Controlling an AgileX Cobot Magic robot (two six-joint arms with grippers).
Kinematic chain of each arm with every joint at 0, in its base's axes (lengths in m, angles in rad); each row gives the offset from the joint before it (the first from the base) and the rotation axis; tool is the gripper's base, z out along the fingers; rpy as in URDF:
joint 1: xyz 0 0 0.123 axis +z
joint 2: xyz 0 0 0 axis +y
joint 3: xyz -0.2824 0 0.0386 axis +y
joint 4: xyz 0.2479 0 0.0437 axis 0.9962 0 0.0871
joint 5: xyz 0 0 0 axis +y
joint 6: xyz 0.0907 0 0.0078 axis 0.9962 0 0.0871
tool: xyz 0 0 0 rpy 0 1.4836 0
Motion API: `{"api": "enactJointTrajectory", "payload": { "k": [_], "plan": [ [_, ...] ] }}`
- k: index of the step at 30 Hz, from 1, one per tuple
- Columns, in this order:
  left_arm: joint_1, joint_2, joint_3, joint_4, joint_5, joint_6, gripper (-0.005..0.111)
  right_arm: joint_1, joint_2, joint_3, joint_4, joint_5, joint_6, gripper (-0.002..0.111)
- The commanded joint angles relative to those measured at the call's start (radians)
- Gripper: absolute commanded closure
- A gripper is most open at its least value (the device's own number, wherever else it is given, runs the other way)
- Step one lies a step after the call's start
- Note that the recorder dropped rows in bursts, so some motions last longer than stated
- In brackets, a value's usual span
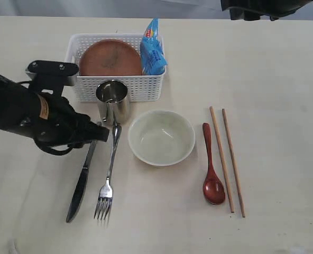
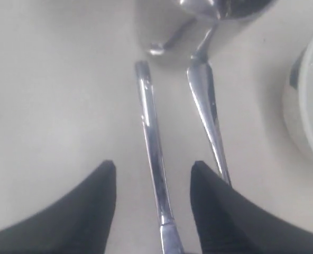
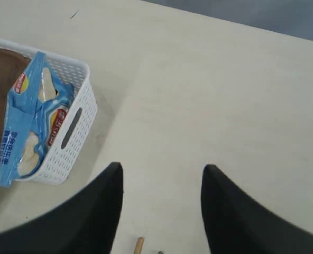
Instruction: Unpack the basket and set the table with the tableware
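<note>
Left gripper (image 2: 152, 166): dark, blunt fingers (image 2: 77, 217) spread wide, closed on nothing. Between the jaws, clear of both, the slim polished steel handle of the knife (image 2: 148, 116), lying flat on the table (image 1: 273, 106). Just outside one finger, the tapering steel handle of the fork (image 2: 204, 100), alongside the knife, tines pointing away from the cup. Ahead of the tips, the shiny cylindrical steel cup (image 1: 113, 100), upright, mirroring the cutlery in its wall. Beyond the fork, farther from the jaws, the round cream bowl (image 1: 162, 137), smooth and glazed, open side up.

Right gripper (image 3: 162, 168): jaws likewise wide apart, nothing but pale matte tabletop between them. Low in the gap, a rounded wooden end, probably one of the chopsticks (image 1: 221, 159). Off to one side ahead of the jaws, the white plastic basket (image 1: 119, 87) with perforated grid walls, holding the reddish-brown round plate (image 1: 110, 58), tilted, and a crinkled blue chip bag (image 1: 153, 50) against the end wall.

Well apart from both jaws, the dark red wooden spoon (image 1: 210, 164), oval bowl glossy, beside the two straight thin chopsticks.
</note>
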Motion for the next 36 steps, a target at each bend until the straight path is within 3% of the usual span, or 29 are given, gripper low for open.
{"api": "enactJointTrajectory", "payload": {
  "k": [1,5,9,17,19,21,24,26,29,36],
  "plan": [
    [-0.001,-0.097,0.005,0.139,0.008,-0.002,0.064,-0.002,-0.002,0.003,-0.004,0.004,0.004,0.063],
    [-0.001,-0.154,0.005,0.325,-0.046,-0.035,0.065,-0.002,-0.002,0.003,-0.004,0.004,0.004,0.063],
    [-0.001,-0.173,-0.024,0.490,-0.012,-0.143,0.065,-0.002,-0.002,0.003,-0.004,0.004,0.004,0.063],
    [0.004,-0.171,-0.132,0.896,0.131,-0.535,0.065,-0.002,-0.002,0.003,-0.006,-0.003,-0.007,0.063],
    [0.052,-0.171,-0.166,0.933,0.101,-0.567,0.065,-0.002,-0.002,0.003,-0.006,-0.003,-0.007,0.063],
    [0.147,-0.169,-0.178,0.936,-0.011,-0.563,0.065,-0.002,-0.002,0.003,-0.006,0.000,0.000,0.063],
    [0.335,-0.165,-0.179,0.936,-0.270,-0.563,0.065,-0.002,-0.002,0.003,-0.006,-0.002,-0.011,0.064],
    [0.409,-0.153,-0.179,0.936,-0.412,-0.563,0.065,-0.002,-0.002,0.003,-0.006,-0.012,-0.022,0.066],
    [0.447,-0.088,-0.184,0.936,-0.515,-0.568,0.065,-0.002,-0.002,0.003,-0.004,-0.039,-0.031,0.066],
    [0.449,0.078,-0.265,0.936,-0.515,-0.581,0.065,-0.002,0.052,-0.035,0.118,0.033,-0.182,0.066]
  ]
}}
